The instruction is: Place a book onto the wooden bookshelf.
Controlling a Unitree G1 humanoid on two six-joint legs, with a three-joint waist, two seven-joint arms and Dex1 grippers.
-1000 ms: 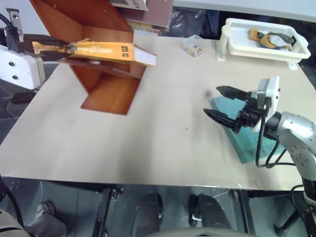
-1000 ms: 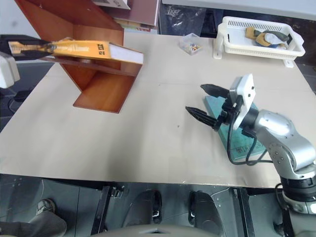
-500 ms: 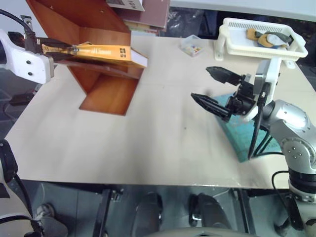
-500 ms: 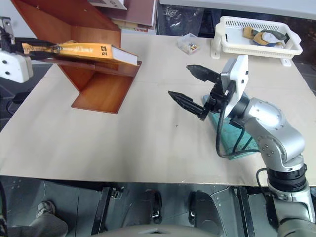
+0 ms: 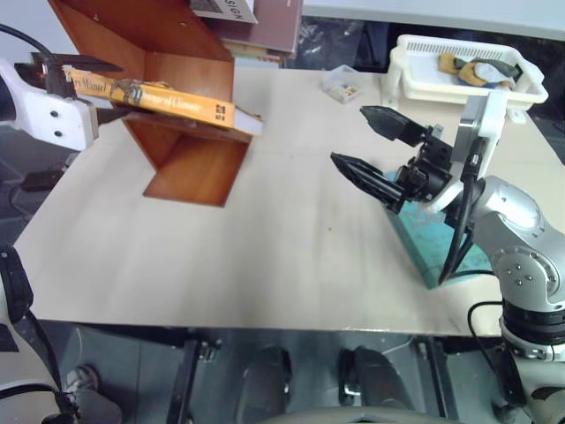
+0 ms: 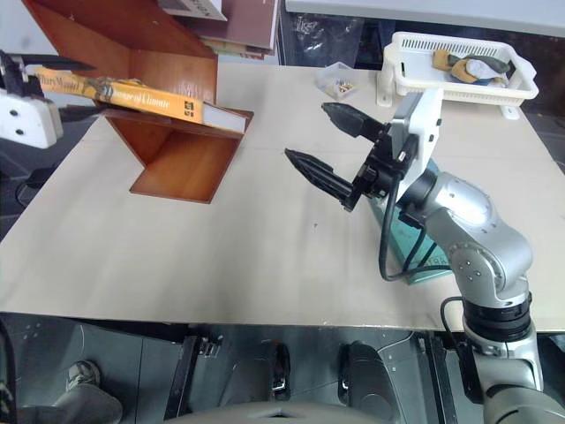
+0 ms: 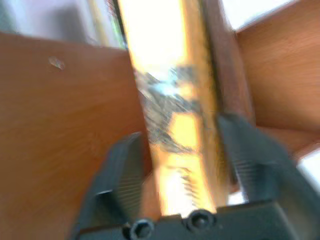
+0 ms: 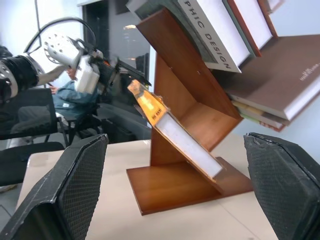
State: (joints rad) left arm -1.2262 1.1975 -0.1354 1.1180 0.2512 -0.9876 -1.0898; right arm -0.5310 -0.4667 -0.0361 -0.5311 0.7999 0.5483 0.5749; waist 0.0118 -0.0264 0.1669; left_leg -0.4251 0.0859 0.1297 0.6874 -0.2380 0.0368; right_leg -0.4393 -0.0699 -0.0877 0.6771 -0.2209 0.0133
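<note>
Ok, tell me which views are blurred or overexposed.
Left wrist view: smeared and soft, the book blown out to white-yellow near its far end, the wooden bookshelf featureless. Right wrist view: bookshelf sharp, own fingers sharp too. Eye views: evenly lit, only mildly soft.

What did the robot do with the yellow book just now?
The left end effector opened its fingers and let go of the book, which now lies tilted on the wooden bookshelf. The right end effector rose and moved toward the shelf, open. The teal book and white basket stayed put.
</note>
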